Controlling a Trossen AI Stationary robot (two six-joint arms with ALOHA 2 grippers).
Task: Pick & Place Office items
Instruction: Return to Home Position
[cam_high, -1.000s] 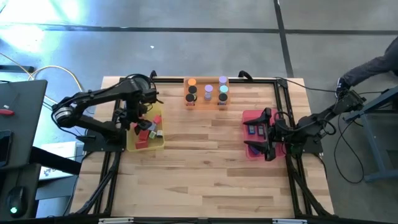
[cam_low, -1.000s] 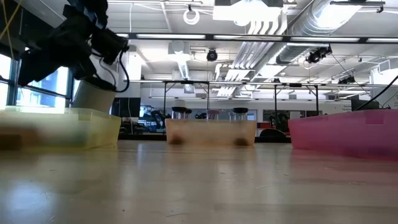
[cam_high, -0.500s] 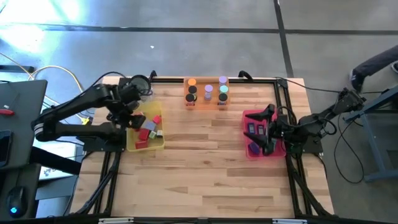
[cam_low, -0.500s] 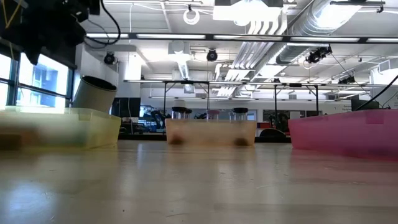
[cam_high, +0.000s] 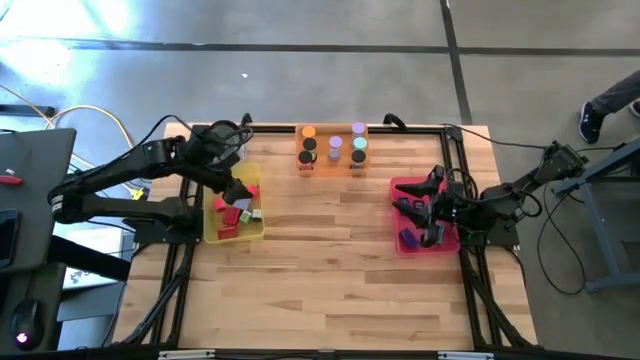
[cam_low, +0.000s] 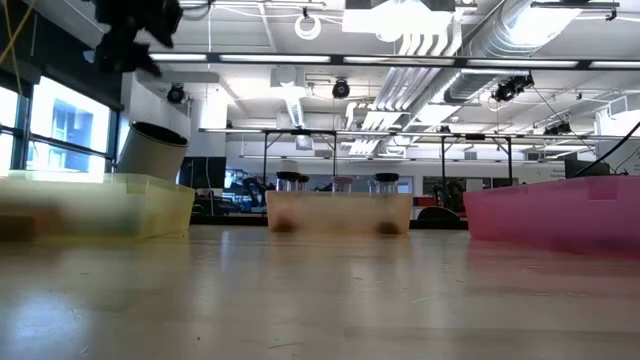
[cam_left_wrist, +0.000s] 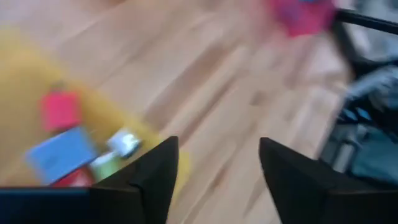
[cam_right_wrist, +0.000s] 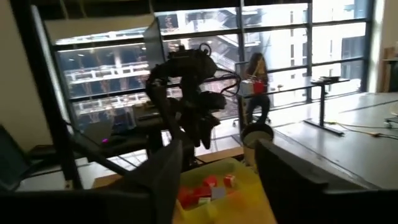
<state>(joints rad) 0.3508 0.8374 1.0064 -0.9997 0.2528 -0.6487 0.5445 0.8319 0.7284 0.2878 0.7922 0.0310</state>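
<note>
The wooden bench (cam_high: 330, 280) holds three trays. The left hand (cam_left_wrist: 217, 149) hangs over the yellow tray (cam_high: 210, 236), spread wide with nothing in it. The right hand (cam_right_wrist: 217, 149) sits over the pink tray (cam_high: 395, 186), wide and empty too. Little red and blue blocks (cam_high: 240, 207) lie in the yellow tray, just under the left hand. Short cylinders (cam_high: 333, 150) stand in the orange tray (cam_high: 322, 169), well apart from both hands. These bits look light, hard and a little slippery, so pinch a block on its flat sides.

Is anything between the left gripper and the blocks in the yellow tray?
Nothing visible does. The left gripper hangs open above the yellow tray, and the red block and blue block in it lie uncovered in its wrist view.
</note>
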